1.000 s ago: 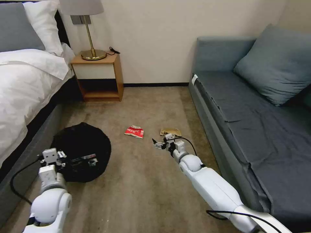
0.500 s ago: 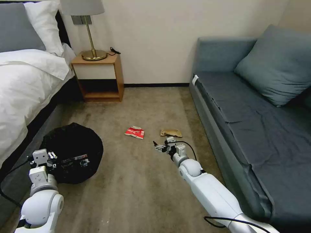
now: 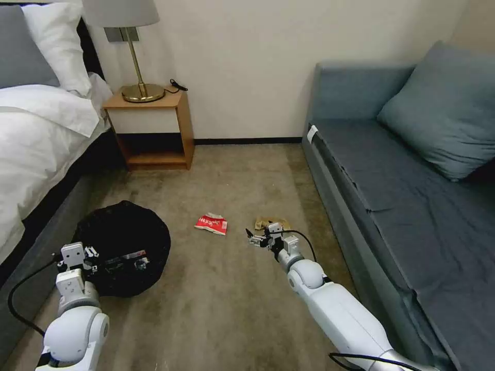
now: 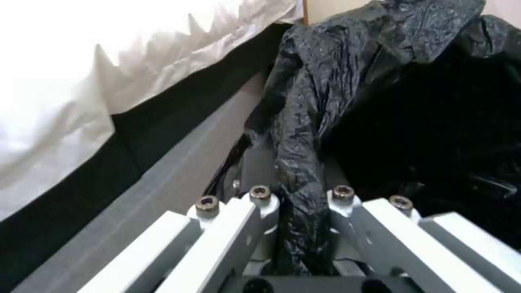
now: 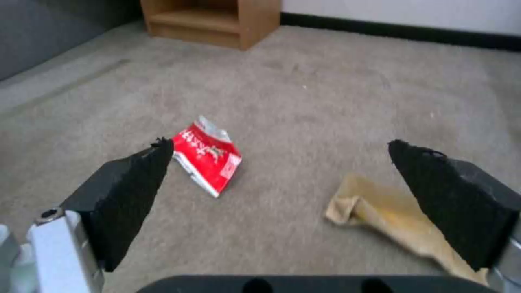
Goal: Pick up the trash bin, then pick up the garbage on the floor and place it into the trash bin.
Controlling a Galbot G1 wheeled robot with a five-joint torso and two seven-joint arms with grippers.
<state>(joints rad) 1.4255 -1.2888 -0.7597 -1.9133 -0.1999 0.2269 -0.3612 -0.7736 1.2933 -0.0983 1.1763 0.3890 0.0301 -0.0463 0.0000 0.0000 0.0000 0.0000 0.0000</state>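
The trash bin (image 3: pixel 124 237), lined with a crinkly black bag, hangs low at the left beside the bed. My left gripper (image 3: pixel 138 260) is shut on its rim, and the left wrist view shows the bag's fold (image 4: pixel 304 134) clamped in my left gripper (image 4: pixel 297 195). Two pieces of garbage lie on the carpet: a red-and-white wrapper (image 3: pixel 211 223) (image 5: pixel 209 156) and a tan crumpled packet (image 3: pixel 264 223) (image 5: pixel 390 221). My right gripper (image 3: pixel 256 239) (image 5: pixel 281 144) hovers open just short of them, low over the carpet, its black pads (image 5: pixel 136 191) wide apart with nothing between them.
A bed (image 3: pixel 31 134) runs along the left and a blue-grey sofa (image 3: pixel 412 180) along the right. A wooden nightstand (image 3: pixel 149 129) with a brass lamp (image 3: pixel 136 77) stands at the back wall. Bare carpet (image 3: pixel 221 304) lies in between.
The camera has shifted, moving the whole picture a little. The left arm swung the bin slightly left and back again. The right gripper stands a bit nearer the tan packet.
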